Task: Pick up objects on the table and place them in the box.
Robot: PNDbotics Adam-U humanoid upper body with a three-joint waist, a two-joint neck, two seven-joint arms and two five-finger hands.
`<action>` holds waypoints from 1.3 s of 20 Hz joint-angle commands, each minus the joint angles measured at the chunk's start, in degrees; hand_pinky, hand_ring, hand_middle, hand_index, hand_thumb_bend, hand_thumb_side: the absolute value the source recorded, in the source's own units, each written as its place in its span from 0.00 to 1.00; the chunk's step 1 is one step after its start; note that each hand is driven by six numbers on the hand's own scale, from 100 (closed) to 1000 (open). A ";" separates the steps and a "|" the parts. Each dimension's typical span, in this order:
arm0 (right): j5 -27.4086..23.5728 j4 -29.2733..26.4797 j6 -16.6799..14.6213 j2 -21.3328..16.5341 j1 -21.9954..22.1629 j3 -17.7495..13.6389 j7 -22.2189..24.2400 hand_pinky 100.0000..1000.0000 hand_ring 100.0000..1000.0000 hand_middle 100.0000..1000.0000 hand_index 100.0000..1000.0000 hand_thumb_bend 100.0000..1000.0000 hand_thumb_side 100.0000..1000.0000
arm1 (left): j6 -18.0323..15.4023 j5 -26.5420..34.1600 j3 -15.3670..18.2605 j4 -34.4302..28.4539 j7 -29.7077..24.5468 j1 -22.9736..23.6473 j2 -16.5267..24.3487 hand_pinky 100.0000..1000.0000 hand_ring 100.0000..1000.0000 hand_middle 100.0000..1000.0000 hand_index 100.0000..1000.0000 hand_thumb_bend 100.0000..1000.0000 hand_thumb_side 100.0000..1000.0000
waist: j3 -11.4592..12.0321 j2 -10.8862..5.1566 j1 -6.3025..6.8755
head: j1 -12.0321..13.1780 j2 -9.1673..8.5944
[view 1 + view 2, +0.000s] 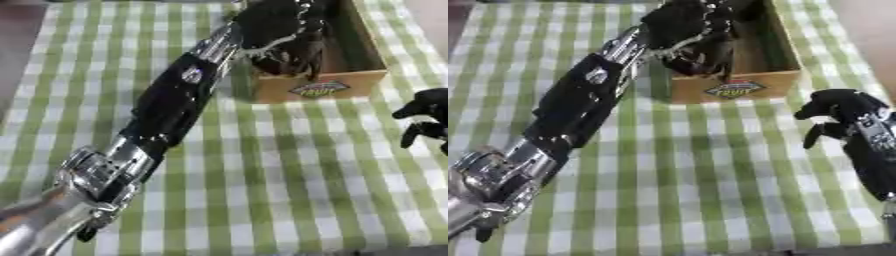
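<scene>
Left eye view: left hand (280,35) over box (363,75) (fingers curled, grasp unclear).

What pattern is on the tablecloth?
Green and white checks on the tablecloth, clearest in the left eye view.

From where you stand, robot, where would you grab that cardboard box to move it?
Probably the box by its near front wall, coming from the right side, where the right hand is free. The left hand already hangs over its open top and left edge.
</scene>
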 commanded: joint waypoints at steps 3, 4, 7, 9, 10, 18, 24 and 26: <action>-0.20 -0.61 -0.13 -0.41 -0.85 -0.09 0.22 0.33 0.64 0.56 0.71 0.00 0.71 | 0.31 -4.59 1.11 1.75 -5.45 -0.41 -0.03 0.76 0.79 0.80 0.88 0.41 0.00 | 0.12 -0.91 -0.18 | 0.04 -0.61; -0.18 -0.60 -0.13 -0.42 -0.84 -0.08 0.23 0.33 0.64 0.56 0.71 0.00 0.71 | 0.38 -4.56 1.25 1.51 -6.54 -0.42 -0.07 0.78 0.81 0.84 0.90 0.50 0.14 | 0.17 -0.92 -0.20 | 0.07 -0.63; -0.12 -0.58 -0.16 -0.44 -0.74 -0.12 0.22 0.33 0.64 0.56 0.71 0.00 0.71 | 1.12 -2.74 1.91 0.19 -9.22 -0.37 -0.21 0.80 0.84 0.90 0.93 0.56 0.40 | 0.35 -0.96 -0.31 | 0.13 -0.67; -0.07 -0.56 -0.17 -0.46 -0.61 -0.16 0.21 0.33 0.64 0.56 0.71 0.00 0.71 | 2.42 -0.94 3.03 -0.74 -9.17 -0.37 -0.31 0.79 0.84 0.91 0.93 0.50 0.47 | 0.53 -1.01 -0.43 | 0.13 -0.68; -0.05 -0.56 -0.18 -0.45 -0.57 -0.17 0.21 0.33 0.64 0.56 0.71 0.00 0.71 | 3.29 0.01 3.62 -1.15 -8.66 -0.38 -0.31 0.78 0.83 0.91 0.92 0.45 0.47 | 0.63 -1.04 -0.47 | 0.14 -0.68; 0.07 -0.56 -0.24 -0.46 -0.34 -0.28 0.30 0.33 0.64 0.56 0.71 0.00 0.71 | 11.12 7.92 7.87 -1.20 -2.62 -0.32 -0.75 0.70 0.76 0.87 0.86 0.24 0.44 | 1.28 -1.22 -0.85 | -0.07 -0.75; 0.06 -0.58 -0.28 -0.52 -0.21 -0.34 0.30 0.33 0.64 0.56 0.71 0.00 0.70 | 17.19 13.99 7.15 -2.04 -5.28 -0.45 -0.40 0.69 0.75 0.86 0.84 0.23 0.45 | 1.53 -1.32 -1.08 | -0.18 -0.85; 0.13 -0.52 -0.28 -0.53 -0.13 -0.37 0.30 0.33 0.64 0.56 0.71 0.00 0.70 | 19.30 16.10 6.60 -3.28 -6.39 -0.41 -0.28 0.68 0.74 0.84 0.83 0.22 0.44 | 1.66 -1.32 -1.13 | -0.23 -0.83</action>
